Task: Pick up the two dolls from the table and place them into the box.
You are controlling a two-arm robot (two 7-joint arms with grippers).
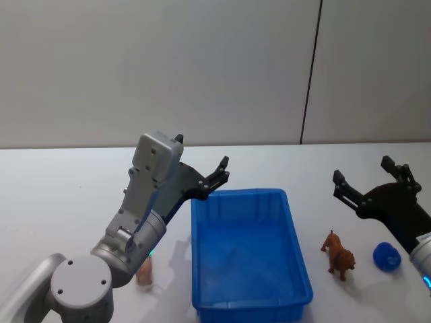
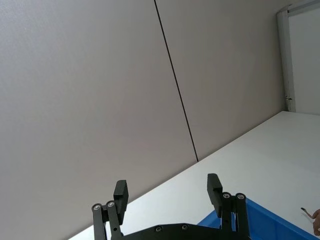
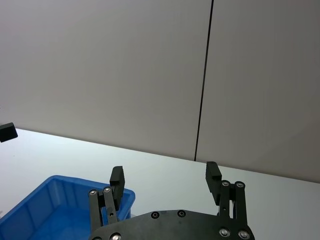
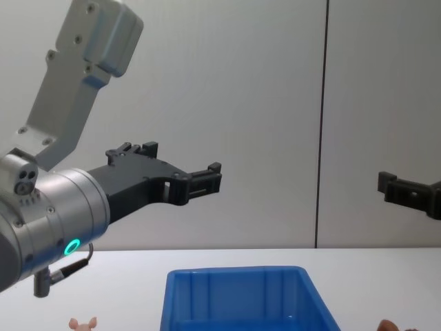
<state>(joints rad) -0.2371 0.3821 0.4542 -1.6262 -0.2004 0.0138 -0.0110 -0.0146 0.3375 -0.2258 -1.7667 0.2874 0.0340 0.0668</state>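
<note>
Pink doll (image 1: pixel 145 269) lies on the counter (image 1: pixel 67 202), well below the spread fingers of the left gripper (image 2: pixel 167 189); brown doll (image 1: pixel 338 254) below those of the right gripper (image 1: pixel 362 176), also spread. Each should be lowered squarely over its doll.

Left claw (image 2: pixel 167 189) wide apart against grey wall (image 2: pixel 100 90); blue box (image 2: pixel 265 227) corner beyond

The table (image 1: pixel 67 182) holds box (image 1: pixel 252 313) (blue), pink doll (image 1: pixel 145 270), brown doll (image 1: pixel 339 254), blue object (image 1: pixel 386 256).

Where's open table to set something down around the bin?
Free: table behind the bin to the wall, and the far-left stretch. Bin floor bare. Crowded: right of bin, brown toy animal and blue object near the right pincer; left, pink doll beside the left arm.
</note>
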